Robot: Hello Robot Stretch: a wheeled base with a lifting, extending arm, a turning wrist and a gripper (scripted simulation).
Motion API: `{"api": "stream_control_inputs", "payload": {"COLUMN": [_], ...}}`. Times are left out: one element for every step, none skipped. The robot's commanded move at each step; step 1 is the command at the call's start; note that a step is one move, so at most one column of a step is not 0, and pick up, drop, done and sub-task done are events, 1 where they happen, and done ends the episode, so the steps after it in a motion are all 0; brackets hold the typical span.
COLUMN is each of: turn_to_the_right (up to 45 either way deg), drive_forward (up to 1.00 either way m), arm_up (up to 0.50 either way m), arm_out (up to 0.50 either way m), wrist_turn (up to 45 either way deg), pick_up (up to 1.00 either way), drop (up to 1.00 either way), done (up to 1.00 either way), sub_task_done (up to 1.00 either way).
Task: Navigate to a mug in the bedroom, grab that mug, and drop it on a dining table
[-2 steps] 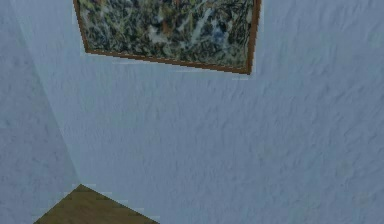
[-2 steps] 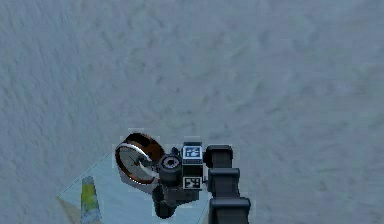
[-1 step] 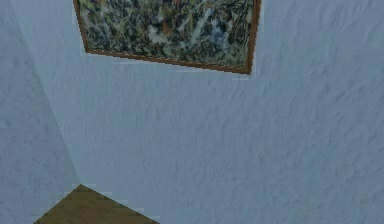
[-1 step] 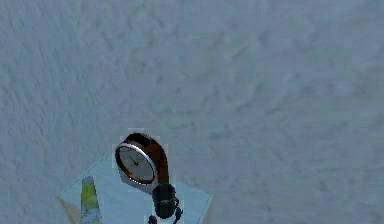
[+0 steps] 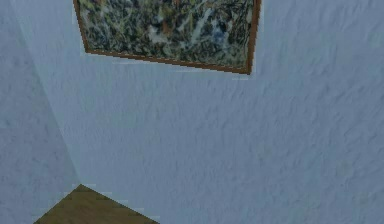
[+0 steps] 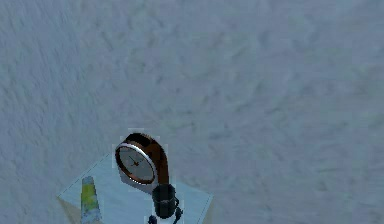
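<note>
- While the painting (image 5: 165,30) and wall (image 5: 250,140) stand close ahead, driving forward risks a base collision.
- Bottle (image 6: 89,200) and clock (image 6: 140,160) may topple if the arm sweeps across them.
- Gripper (image 6: 165,205) lies against the table (image 6: 195,205); whether it holds anything cannot be told.
- Mug location cannot be told; grabbing here risks the wrong thing.
</note>
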Motion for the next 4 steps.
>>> {"api": "stream_control_inputs", "payload": {"turn_to_the_right": [0.0,0.0,0.0,0.0], "drive_forward": [0.0,0.0,0.0,0.0], "arm_up": [0.1,0.3,0.0,0.0], "arm_out": [0.0,0.0,0.0,0.0], "wrist_turn": [0.0,0.0,-45.0,-45.0], "pick_up": [0.0,0.0,0.0,0.0], "drop": [0.0,0.0,0.0,0.0], "done": [0.0,0.0,0.0,0.0], "sub_task_done": [0.0,0.0,0.0,0.0]}}
